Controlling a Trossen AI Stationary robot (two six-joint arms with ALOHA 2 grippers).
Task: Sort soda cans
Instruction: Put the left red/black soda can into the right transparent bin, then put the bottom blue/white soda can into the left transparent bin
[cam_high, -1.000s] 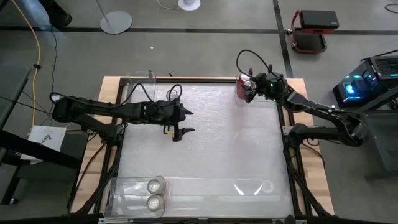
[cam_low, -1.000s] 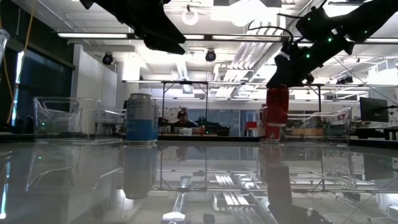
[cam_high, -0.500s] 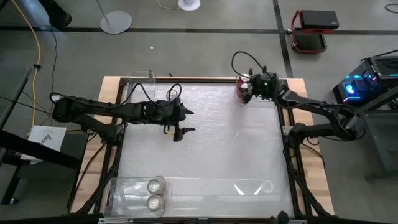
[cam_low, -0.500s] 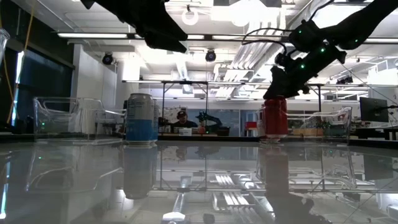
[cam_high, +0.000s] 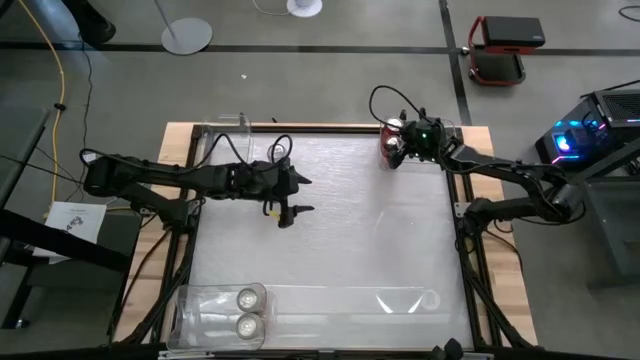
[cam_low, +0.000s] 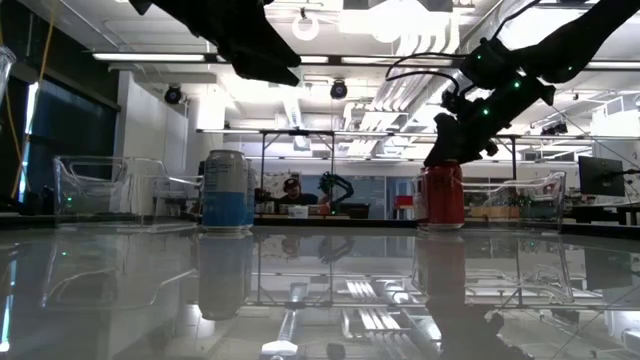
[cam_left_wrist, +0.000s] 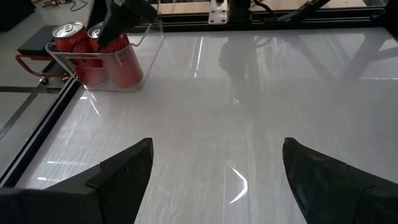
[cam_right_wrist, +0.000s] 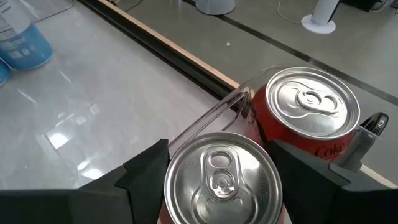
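Right gripper (cam_right_wrist: 221, 180) is sitting clamped around an upright red can (cam_right_wrist: 219, 180) in the far-right corner bin (cam_high: 445, 128), beside another red can (cam_right_wrist: 311, 109); left gripper (cam_high: 290, 211) is hanging open mid-table

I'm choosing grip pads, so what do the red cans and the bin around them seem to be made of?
The red cans look like painted metal: bare, shiny silver lids with pull tabs. The bin looks like clear, glossy plastic, since the cans show through its walls. The right gripper straddles the nearer can.
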